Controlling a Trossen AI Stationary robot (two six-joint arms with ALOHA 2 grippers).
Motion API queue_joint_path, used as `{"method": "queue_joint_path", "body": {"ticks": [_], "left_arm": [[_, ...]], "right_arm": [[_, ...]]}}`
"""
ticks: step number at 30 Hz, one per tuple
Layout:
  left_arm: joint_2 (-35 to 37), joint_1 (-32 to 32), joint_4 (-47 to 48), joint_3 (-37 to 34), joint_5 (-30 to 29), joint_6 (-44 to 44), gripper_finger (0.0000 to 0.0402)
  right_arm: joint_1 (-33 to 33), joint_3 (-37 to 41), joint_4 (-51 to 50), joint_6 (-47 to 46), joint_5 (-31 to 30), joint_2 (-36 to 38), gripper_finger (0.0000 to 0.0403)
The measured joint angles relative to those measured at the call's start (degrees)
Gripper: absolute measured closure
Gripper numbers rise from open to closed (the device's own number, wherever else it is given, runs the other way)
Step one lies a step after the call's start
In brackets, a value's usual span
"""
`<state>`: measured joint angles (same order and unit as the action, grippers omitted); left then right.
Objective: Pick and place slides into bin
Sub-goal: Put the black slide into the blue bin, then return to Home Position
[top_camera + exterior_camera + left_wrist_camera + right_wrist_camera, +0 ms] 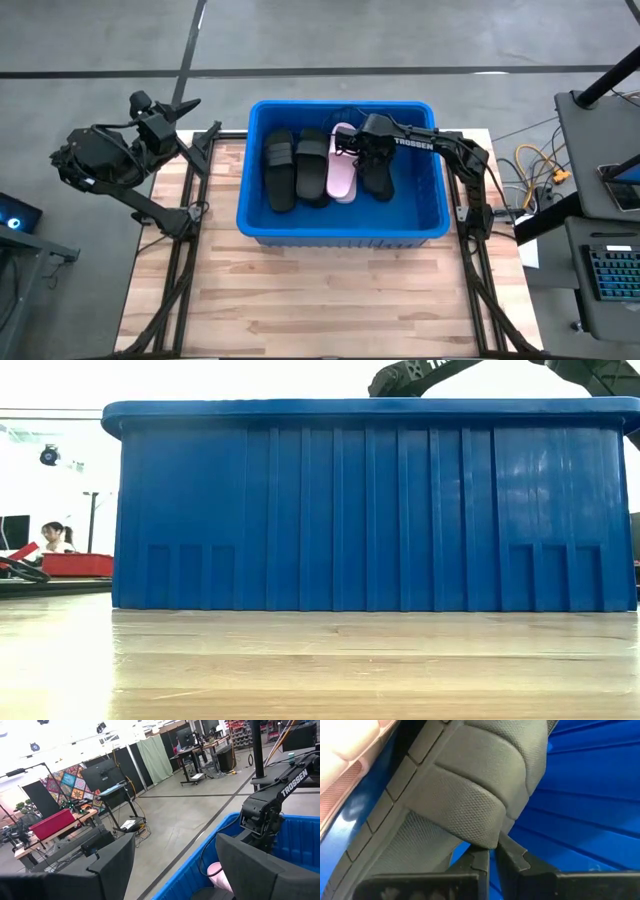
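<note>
The blue bin (340, 232) stands mid-table and fills the low view (370, 510). Two black slides (280, 170) (312, 165) and a pale pink slide (343, 172) lie side by side on its floor. A third black slide (379, 180) sits right of the pink one. My right gripper (364, 152) reaches down into the bin and is shut on this slide's strap (492, 856). My left gripper (190, 103) hangs open beyond the table's far left corner, holding nothing (175, 870). My right gripper pinches the lower edge of the black slide's broad strap (487, 840) between its two fingertips. The fingers slant down from above. The slide lies close beside the pink slide (350, 750). Whether its sole rests on the bin floor I cannot tell.
The bin's tall walls (300, 835) surround the right gripper. Bare wooden tabletop (320, 300) stretches from the bin to the near edge. Desks and cables stand off the table's right side (600, 200). A person (55, 538) sits far back in the room.
</note>
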<state>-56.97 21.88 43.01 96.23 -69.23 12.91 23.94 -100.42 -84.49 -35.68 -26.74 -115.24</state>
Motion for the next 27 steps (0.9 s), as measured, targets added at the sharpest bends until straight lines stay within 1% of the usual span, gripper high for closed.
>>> {"method": "queue_joint_path", "body": {"ticks": [2, 4, 7, 9, 13, 17, 20, 24, 27], "left_arm": [[0.0, 0.0, 0.0, 0.0, 0.0, 0.0, 0.0139], [0.0, 0.0, 0.0, 0.0, 0.0, 0.0, 0.0139], [0.0, 0.0, 0.0, 0.0, 0.0, 0.0, 0.0139], [0.0, 0.0, 0.0, 0.0, 0.0, 0.0, 0.0139], [0.0, 0.0, 0.0, 0.0, 0.0, 0.0, 0.0139], [0.0, 0.0, 0.0, 0.0, 0.0, 0.0, 0.0139], [0.0, 0.0, 0.0, 0.0, 0.0, 0.0, 0.0139], [0.0, 0.0, 0.0, 0.0, 0.0, 0.0, 0.0139], [0.1, 0.0, 0.0, 0.0, 0.0, -0.2, 0.0139]], "right_arm": [[0.0, 0.0, 0.0, 0.5, 0.4, 0.0, 0.0383], [0.0, 0.0, 0.0, 2.1, 2.2, 0.0, 0.0367], [0.0, 0.0, 0.0, 3.2, 6.2, 0.0, 0.0334], [0.0, 0.0, -0.2, 3.4, 7.8, 0.0, 0.0307], [-0.3, 0.0, -0.5, 3.9, 8.1, 0.2, 0.0256], [-0.4, 0.0, -0.6, 3.8, 8.4, 0.9, 0.0217], [-0.7, 0.0, -0.4, 4.3, 8.9, 2.5, 0.0203], [-1.6, 0.0, 0.7, 4.3, 8.9, 6.7, 0.0201], [-3.1, 0.1, 6.3, 4.3, 8.8, 11.4, 0.0205]]}}
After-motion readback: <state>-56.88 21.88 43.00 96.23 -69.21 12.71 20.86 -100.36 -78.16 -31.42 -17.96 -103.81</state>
